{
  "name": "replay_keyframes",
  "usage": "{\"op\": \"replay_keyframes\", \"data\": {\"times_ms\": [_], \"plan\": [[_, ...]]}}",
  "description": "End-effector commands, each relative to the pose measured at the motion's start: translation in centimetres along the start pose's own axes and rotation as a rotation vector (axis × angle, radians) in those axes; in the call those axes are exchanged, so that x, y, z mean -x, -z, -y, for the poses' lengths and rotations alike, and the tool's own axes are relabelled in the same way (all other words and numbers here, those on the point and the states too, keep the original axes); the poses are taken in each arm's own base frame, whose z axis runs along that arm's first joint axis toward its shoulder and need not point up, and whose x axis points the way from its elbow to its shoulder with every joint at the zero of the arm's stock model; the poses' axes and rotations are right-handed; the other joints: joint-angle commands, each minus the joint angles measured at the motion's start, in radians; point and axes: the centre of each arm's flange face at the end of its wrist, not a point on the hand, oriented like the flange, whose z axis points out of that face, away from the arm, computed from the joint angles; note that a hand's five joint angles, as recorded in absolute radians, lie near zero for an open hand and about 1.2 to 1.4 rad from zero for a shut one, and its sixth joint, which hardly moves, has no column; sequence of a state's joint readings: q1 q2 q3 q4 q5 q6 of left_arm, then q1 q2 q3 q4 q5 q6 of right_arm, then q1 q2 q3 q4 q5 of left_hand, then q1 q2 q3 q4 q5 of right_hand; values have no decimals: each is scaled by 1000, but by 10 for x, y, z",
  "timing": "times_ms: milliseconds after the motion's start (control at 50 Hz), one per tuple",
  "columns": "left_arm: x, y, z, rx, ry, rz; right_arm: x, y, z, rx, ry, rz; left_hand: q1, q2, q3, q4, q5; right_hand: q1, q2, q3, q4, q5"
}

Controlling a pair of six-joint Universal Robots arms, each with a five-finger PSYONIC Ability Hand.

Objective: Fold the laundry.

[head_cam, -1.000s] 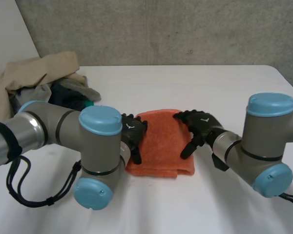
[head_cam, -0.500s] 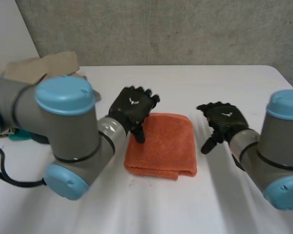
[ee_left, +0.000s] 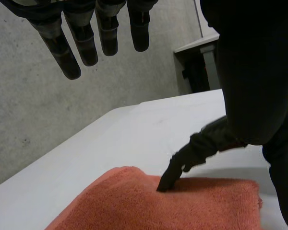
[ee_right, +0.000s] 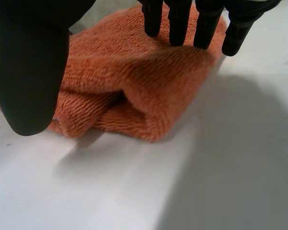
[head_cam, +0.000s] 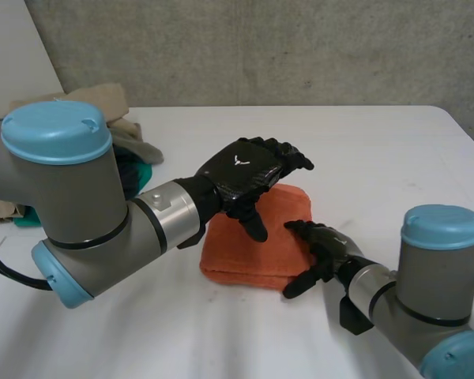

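orange towel [head_cam: 241, 254] lies thickly folded; left hand [head_cam: 246, 170] spread above, right hand [head_cam: 330, 248] straight-fingered, touching its edge.

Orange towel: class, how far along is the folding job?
Done: the orange towel lies folded on the white table. In hand: the right hand rests straight fingers on its right edge; the left hand hovers open above. Left: the heap of clothes at the table's far corner, unfolded.
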State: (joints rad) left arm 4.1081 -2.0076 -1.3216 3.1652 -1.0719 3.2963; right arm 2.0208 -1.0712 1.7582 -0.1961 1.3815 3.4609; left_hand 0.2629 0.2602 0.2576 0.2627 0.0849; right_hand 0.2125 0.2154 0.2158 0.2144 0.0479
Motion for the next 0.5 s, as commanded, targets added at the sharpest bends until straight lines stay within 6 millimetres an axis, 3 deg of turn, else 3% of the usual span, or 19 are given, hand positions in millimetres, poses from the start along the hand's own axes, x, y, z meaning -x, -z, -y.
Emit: {"op": "replay_keyframes", "data": {"times_ms": [20, 120, 160, 260, 280, 320, 500], "plan": [[-1, 0, 1, -2, -4, 2, 14, -7, -7, -3, 35, 23, 27, 30, 32, 27, 30, -38, -41, -41, -40, -48], [-1, 0, 1, -2, -4, 2, 20, -12, -7, -25, 53, 19, 27, 30, 32, 27, 30, -28, -31, -31, -30, -38], [-1, 0, 1, -3, -4, 2, 19, -15, -8, -36, 56, 1, 27, 30, 32, 27, 30, 75, 72, 71, 73, 65], [-2, 0, 0, 1, -1, 0, 18, -25, -5, -82, 65, -6, 27, 30, 32, 27, 30, 588, 585, 585, 586, 578], [-2, 1, -1, 3, 1, 0, 17, -30, -5, -98, 70, -4, 27, 30, 32, 27, 30, 856, 853, 853, 854, 846], [-3, 1, -3, 10, 4, -3, 18, -34, -1, -117, 87, 1, 27, 30, 32, 27, 30, 1182, 1179, 1179, 1180, 1172], [-3, 1, -1, 1, -1, 0, 12, -41, 29, -221, 206, -53, 27, 30, 32, 27, 30, 1184, 1181, 1180, 1182, 1174]]}}
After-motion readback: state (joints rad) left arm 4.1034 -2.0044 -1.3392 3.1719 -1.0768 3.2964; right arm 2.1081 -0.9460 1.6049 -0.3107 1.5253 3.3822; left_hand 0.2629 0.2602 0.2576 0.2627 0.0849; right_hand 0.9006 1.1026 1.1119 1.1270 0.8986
